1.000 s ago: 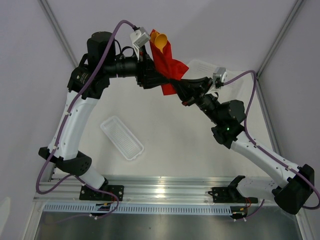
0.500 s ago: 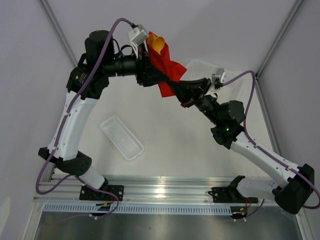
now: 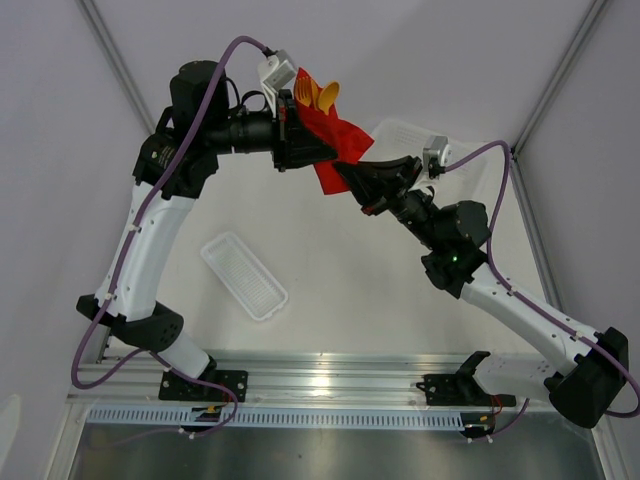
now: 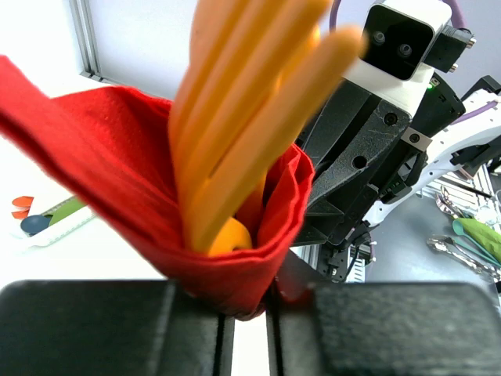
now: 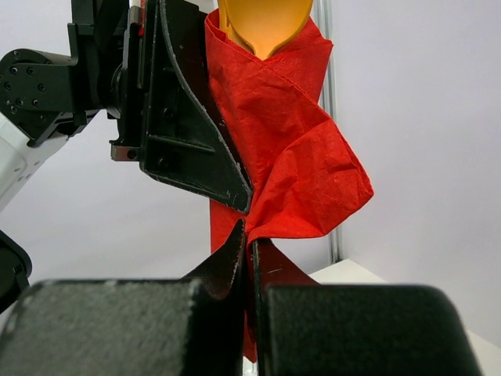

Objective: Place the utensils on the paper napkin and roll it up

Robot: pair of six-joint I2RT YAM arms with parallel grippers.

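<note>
Paper napkin [image 3: 338,150] is off the table [image 3: 340,300], held in mid-air at the upper centre of the top view. It is wrapped as a loose cone around the utensils [image 3: 322,94]. Orange ends stick out of the top of the wrap. In the left wrist view slim orange shafts stand up out of the red fold with one rounded orange end down inside it. They are blurred, so the exact count is not clear. In the right wrist view a wide flap of the wrap bulges open to the right.

Left gripper [image 4: 249,317]: fingers nearly together, nipping the middle of the red bundle. Right gripper [image 5: 249,262]: jaws closed to a sliver on the napkin's lower tail, right beside the left gripper's finger. Can't tell if the two grippers touch.

Judged step: tightening the roll, late in the task, utensils already inside.

To do it well:
- Hold the pinch on the bundle's middle firm, or the shafts may slide out the open top.
- Turn one wrist against the other along the bundle's long axis, pulling the loose flap around, not away.
- Go easy on tension, since thin paper can tear at the pinch points.
- Keep the bundle upright or level, open end not tipped down.
- Watch finger clearance; the grippers are very close together.

White tray [image 3: 243,276] lies at lower left, well apart and not involved.
</note>
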